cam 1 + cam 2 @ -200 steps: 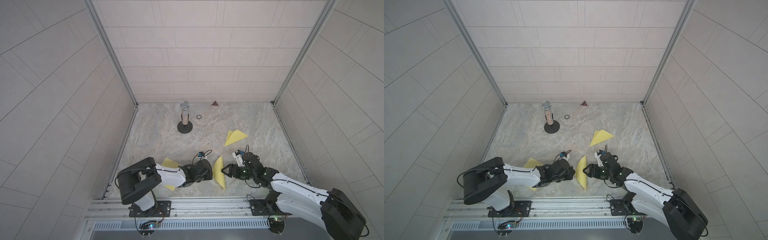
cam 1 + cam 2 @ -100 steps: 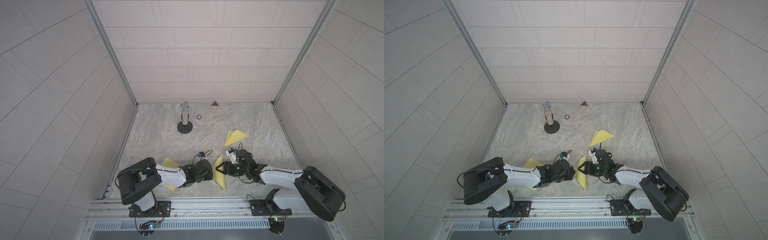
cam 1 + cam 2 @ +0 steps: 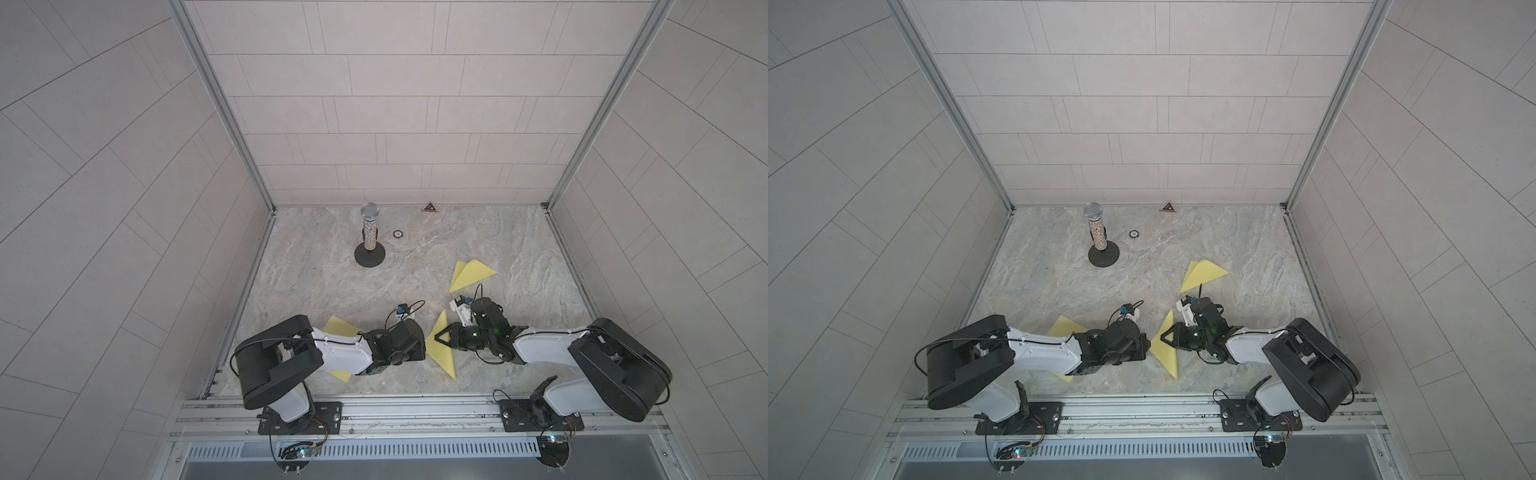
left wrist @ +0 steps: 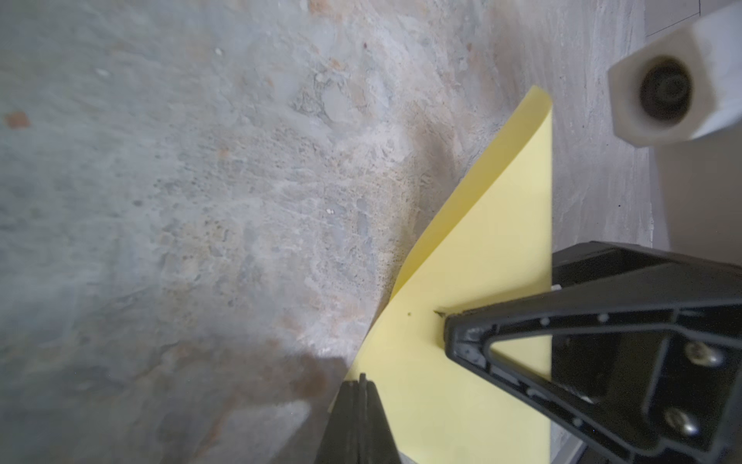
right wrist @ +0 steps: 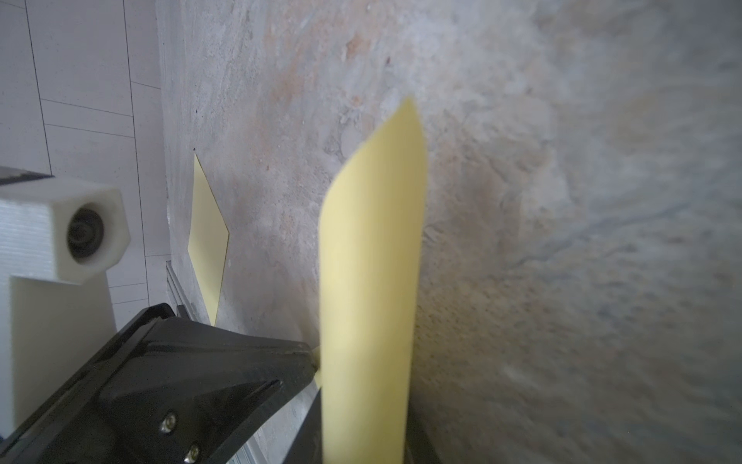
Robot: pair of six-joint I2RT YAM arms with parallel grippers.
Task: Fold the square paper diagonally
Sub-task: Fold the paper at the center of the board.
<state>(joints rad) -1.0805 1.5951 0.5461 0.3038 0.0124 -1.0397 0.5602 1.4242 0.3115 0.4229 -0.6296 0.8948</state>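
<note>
Standing curled on edge at the near centre of the surface (image 3: 498,249), the paper (image 3: 441,358) has its long axis running near-to-far between the arms. The left claw (image 3: 423,352) is pinched together on its left edge. The right claw (image 3: 434,337) meets it from the opposite side, a finger on each side of the raised flap; whether they bite cannot be told. The sheet looks yellow, smooth, bowed and uncreased. Farther off lies a folded triangle (image 3: 471,274).

The bench (image 3: 332,291) lies open through its middle, save the microphone stand (image 3: 369,249) near the back and a folded yellow sheet (image 3: 471,274) toward the right.
</note>
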